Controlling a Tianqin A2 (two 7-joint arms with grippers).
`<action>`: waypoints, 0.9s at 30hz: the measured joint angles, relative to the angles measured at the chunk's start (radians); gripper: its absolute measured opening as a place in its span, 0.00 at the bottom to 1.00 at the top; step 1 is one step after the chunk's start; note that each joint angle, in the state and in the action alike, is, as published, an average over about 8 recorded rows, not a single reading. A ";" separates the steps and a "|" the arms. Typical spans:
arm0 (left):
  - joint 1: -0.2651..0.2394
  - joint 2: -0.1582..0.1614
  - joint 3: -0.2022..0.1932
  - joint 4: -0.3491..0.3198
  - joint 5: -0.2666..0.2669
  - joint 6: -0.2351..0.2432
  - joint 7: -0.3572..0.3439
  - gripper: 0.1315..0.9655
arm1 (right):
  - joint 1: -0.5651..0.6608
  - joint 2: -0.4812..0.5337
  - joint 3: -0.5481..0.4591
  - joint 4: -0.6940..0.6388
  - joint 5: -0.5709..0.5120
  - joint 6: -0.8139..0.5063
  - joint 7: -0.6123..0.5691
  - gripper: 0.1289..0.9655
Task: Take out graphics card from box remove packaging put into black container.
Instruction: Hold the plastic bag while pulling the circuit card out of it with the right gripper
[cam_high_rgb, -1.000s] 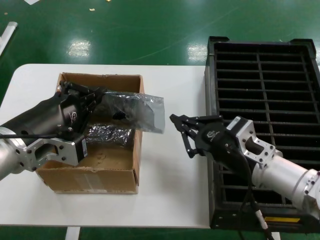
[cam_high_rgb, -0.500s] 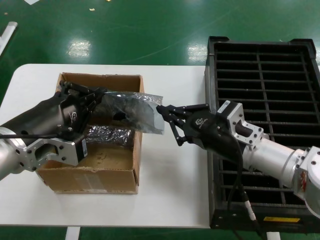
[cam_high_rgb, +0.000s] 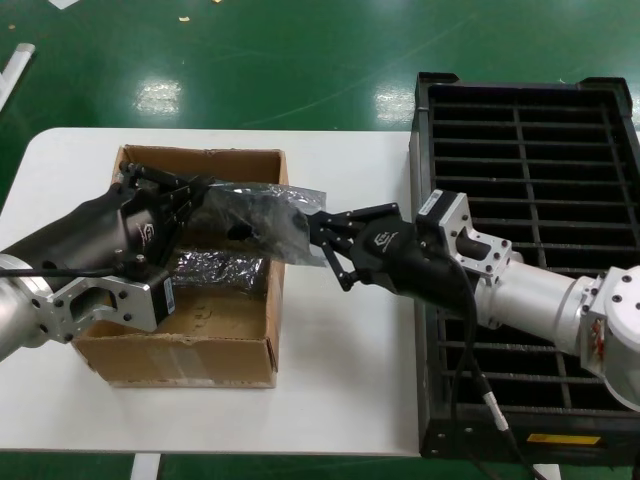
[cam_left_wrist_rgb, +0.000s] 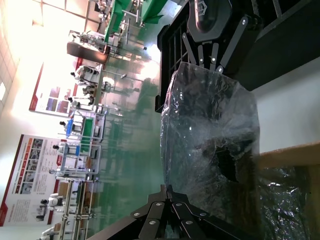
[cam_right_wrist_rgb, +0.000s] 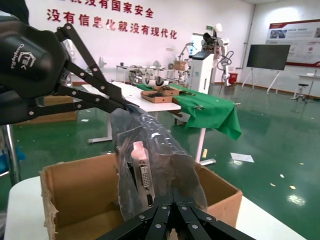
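The packaging (cam_high_rgb: 270, 222), a crinkly translucent bag, hangs stretched above the cardboard box (cam_high_rgb: 200, 350). The graphics card (cam_right_wrist_rgb: 141, 172) is inside it, its bracket and white connector showing in the right wrist view. My left gripper (cam_high_rgb: 203, 188) is shut on the bag's left end over the box, and also shows in the left wrist view (cam_left_wrist_rgb: 172, 189). My right gripper (cam_high_rgb: 318, 233) is shut, its tips inside the bag's right end beside the box's right wall, and also shows in the right wrist view (cam_right_wrist_rgb: 173, 202). The black container (cam_high_rgb: 530, 150) stands to the right.
A second shiny bagged item (cam_high_rgb: 215, 268) lies inside the box beneath the held bag. The white table (cam_high_rgb: 340, 380) shows between the box and the crate. The right arm reaches across the crate's left rim. Green floor lies beyond the table.
My right gripper moved left from the crate side to the bag's right end and went into it already shut. The left gripper and the bag stayed in place.
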 joint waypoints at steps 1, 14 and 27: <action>0.000 0.000 0.000 0.000 0.000 0.000 0.000 0.01 | 0.004 -0.002 -0.002 -0.005 0.001 -0.004 -0.002 0.01; 0.000 0.000 0.000 0.000 0.000 0.000 0.000 0.01 | 0.065 -0.031 -0.029 -0.105 0.022 -0.084 -0.079 0.00; 0.000 0.000 0.000 0.000 0.000 0.000 0.000 0.01 | 0.068 -0.045 -0.027 -0.126 0.035 -0.099 -0.113 0.01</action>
